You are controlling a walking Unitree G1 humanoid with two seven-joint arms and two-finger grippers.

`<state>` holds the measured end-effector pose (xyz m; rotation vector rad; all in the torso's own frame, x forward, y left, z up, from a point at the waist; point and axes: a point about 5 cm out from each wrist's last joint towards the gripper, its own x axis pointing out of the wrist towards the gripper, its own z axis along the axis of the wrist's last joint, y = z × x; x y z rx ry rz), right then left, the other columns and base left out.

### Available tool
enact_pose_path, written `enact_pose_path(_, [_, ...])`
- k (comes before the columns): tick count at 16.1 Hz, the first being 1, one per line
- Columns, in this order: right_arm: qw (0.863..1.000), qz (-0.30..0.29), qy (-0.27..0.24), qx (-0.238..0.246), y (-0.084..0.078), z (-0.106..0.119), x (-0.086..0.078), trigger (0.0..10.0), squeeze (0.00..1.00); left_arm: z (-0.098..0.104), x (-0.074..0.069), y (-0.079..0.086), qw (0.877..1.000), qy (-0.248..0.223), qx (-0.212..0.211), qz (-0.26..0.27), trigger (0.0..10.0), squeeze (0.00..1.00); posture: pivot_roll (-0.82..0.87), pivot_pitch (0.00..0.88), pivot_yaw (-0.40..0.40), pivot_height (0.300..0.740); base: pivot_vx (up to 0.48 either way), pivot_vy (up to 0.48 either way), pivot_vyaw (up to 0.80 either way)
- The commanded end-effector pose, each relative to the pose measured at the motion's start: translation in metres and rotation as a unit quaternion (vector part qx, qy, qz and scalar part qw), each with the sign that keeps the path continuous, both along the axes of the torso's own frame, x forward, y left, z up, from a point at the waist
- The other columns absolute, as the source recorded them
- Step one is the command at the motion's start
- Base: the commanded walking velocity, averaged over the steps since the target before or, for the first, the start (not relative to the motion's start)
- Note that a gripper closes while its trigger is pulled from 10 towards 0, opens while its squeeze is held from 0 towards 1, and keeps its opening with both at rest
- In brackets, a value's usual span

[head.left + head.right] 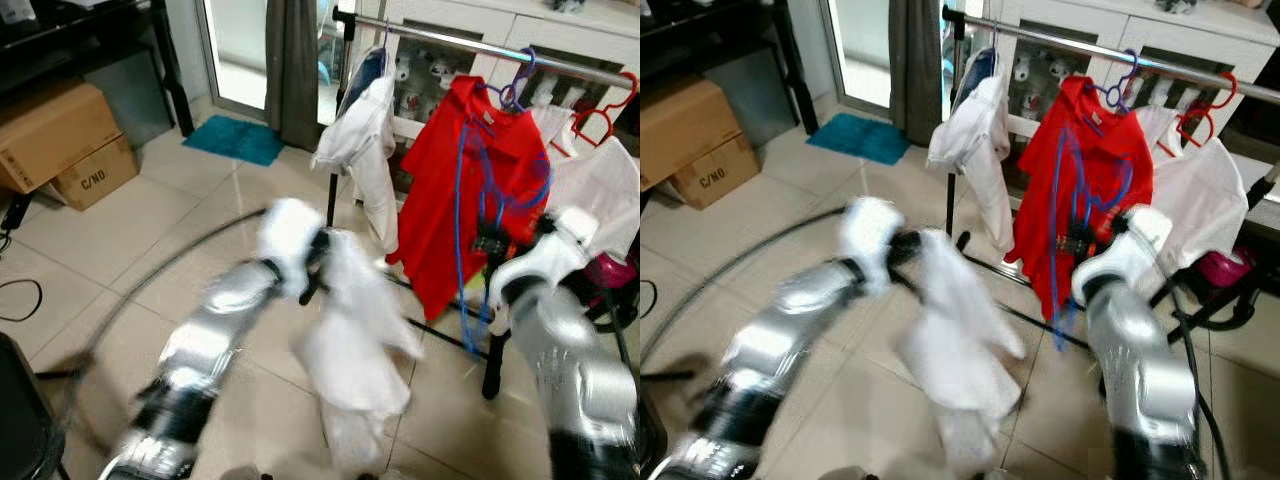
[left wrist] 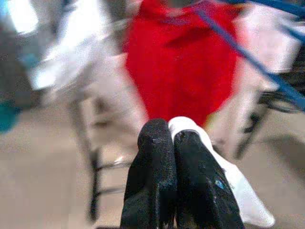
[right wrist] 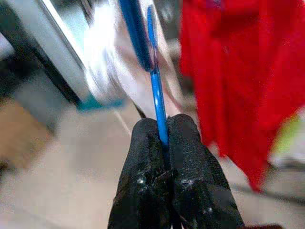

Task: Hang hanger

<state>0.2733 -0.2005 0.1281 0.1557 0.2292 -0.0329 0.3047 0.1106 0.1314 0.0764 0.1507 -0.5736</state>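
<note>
My right gripper (image 1: 490,245) is shut on a thin blue hanger (image 3: 155,86), raised in front of the red shirt (image 1: 430,200) on the clothes rack. The hanger's blue wire (image 1: 460,200) loops across that shirt. My left gripper (image 1: 315,270) is shut on a white garment (image 1: 355,340) that hangs down over the floor, left of the rack; this arm is blurred. In the left wrist view the fingertips (image 2: 164,133) press together on white cloth (image 2: 238,191). The rail (image 1: 450,38) also carries a white shirt (image 1: 365,150), a purple hanger (image 1: 515,85) and a red hanger (image 1: 605,110).
The rack's black legs (image 1: 490,370) stand on the tiled floor beside my right arm. Cardboard boxes (image 1: 60,140) sit at the far left, a teal mat (image 1: 235,138) lies by the curtain (image 1: 290,60), and a black cable (image 1: 150,280) curves across the floor.
</note>
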Motion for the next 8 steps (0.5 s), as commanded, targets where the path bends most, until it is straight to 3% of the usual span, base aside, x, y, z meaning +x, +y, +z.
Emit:
enact_pose_path(1, [0.999, -0.004, 0.032, -0.024, -0.001, -0.008, -0.005, 10.0, 0.00, 0.001, -0.002, 0.015, 0.999, -0.003, -0.005, 0.048, 10.0, 0.00, -0.01, 0.000, -0.044, 0.740, 0.000, 0.000, -0.80])
enact_pose_path(2, [0.996, -0.037, 0.056, -0.057, -0.009, -0.019, -0.016, 10.0, 0.00, -0.007, -0.008, 0.037, 0.992, 0.024, -0.003, 0.123, 10.0, 0.00, -0.01, 0.000, -0.051, 0.740, 0.000, 0.000, -0.80])
enact_pose_path(3, [0.996, -0.043, 0.056, -0.056, -0.010, -0.019, -0.019, 10.0, 0.00, -0.009, -0.011, 0.045, 0.986, 0.020, -0.008, 0.163, 10.0, 0.00, -0.01, 0.000, -0.053, 0.740, 0.000, 0.000, -0.80])
enact_pose_path(4, [0.996, -0.050, 0.045, -0.057, -0.010, -0.016, -0.021, 10.0, 0.00, -0.010, -0.015, 0.059, 0.972, 0.001, 0.009, 0.234, 10.0, 0.00, -0.01, 0.000, -0.045, 0.740, 0.000, 0.000, -0.80])
enact_pose_path(5, [0.996, -0.050, 0.032, -0.065, -0.008, -0.012, -0.020, 10.0, 0.00, -0.011, -0.018, 0.065, 0.962, 0.002, 0.012, 0.272, 10.0, 0.00, 0.00, 0.012, -0.035, 0.740, 0.000, 0.000, -0.80])
enact_pose_path(6, [0.998, -0.031, 0.023, -0.059, -0.002, -0.007, -0.018, 10.0, 0.00, -0.016, -0.020, 0.068, 0.952, 0.023, 0.022, 0.305, 10.0, 0.00, 0.00, 0.017, -0.041, 0.740, 0.000, 0.000, 0.00])
enact_pose_path(7, [0.998, -0.028, 0.014, -0.054, 0.001, -0.005, -0.018, 10.0, 0.00, -0.020, -0.022, 0.065, 0.953, 0.040, -0.013, 0.302, 10.0, 0.00, 0.00, 0.013, -0.045, 0.740, 0.000, 0.000, 0.00])
enact_pose_path(8, [0.998, -0.033, 0.011, -0.050, 0.002, -0.006, -0.017, 10.0, 0.00, -0.014, -0.023, 0.059, 0.958, 0.002, -0.036, 0.284, 10.0, 0.00, 0.01, 0.001, -0.050, 0.740, 0.000, 0.000, 0.00])
